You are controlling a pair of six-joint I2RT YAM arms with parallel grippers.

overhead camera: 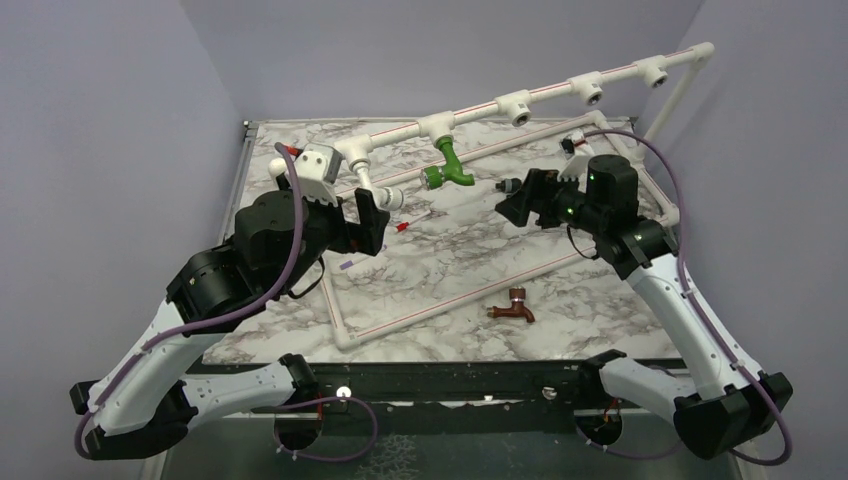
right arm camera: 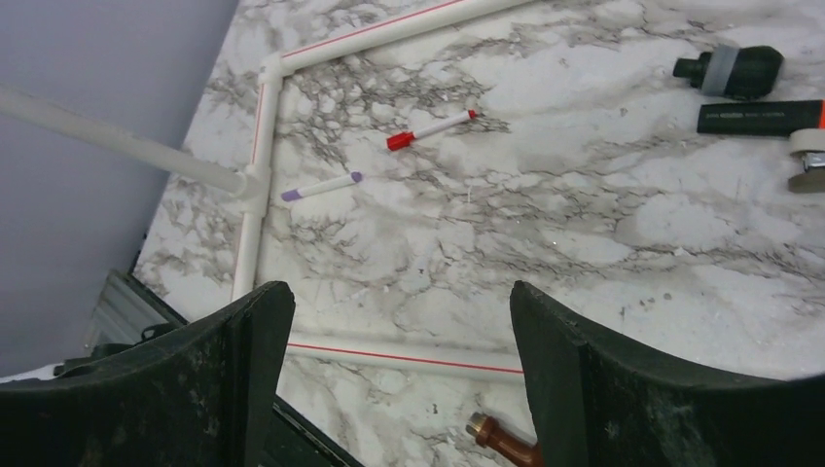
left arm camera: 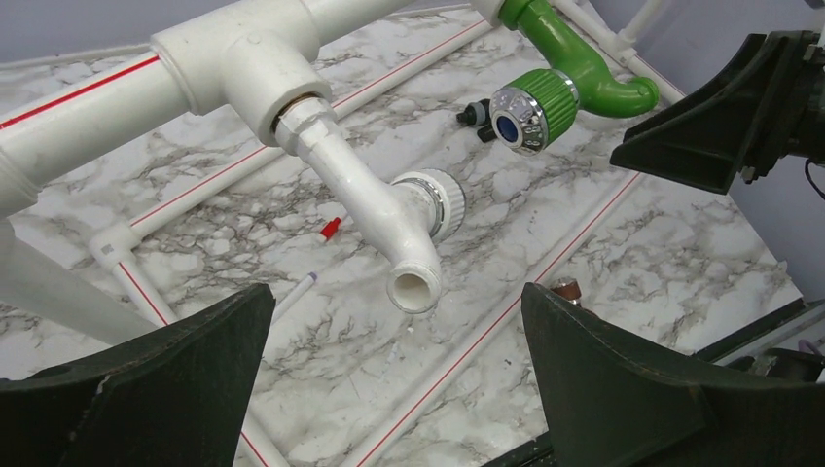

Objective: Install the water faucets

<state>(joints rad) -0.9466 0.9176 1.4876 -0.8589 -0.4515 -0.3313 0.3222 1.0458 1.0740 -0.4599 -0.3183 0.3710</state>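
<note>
**Green faucet (overhead camera: 447, 165) up on the frame, copper faucet (overhead camera: 512, 308) loose on the table (overhead camera: 620, 320)**

Left gripper (overhead camera: 368, 215) spread wide, empty, facing a white tap (left arm camera: 399, 219) on the pipe frame (left arm camera: 88, 107). Farther right, green faucet hanging from a T-fitting (overhead camera: 437, 124) of the raised pipe. Copper faucet lying just outside the frame's near pipe. Right gripper (overhead camera: 508, 200) beside the green faucet, jaws apart, nothing between.

Nothing readable anywhere in these views. The black piece with the orange tip (right arm camera: 754, 118), lying on the counter (right arm camera: 584, 243), shows a faint line of pale print along its side, but it's too small and blurred to make out.
</note>
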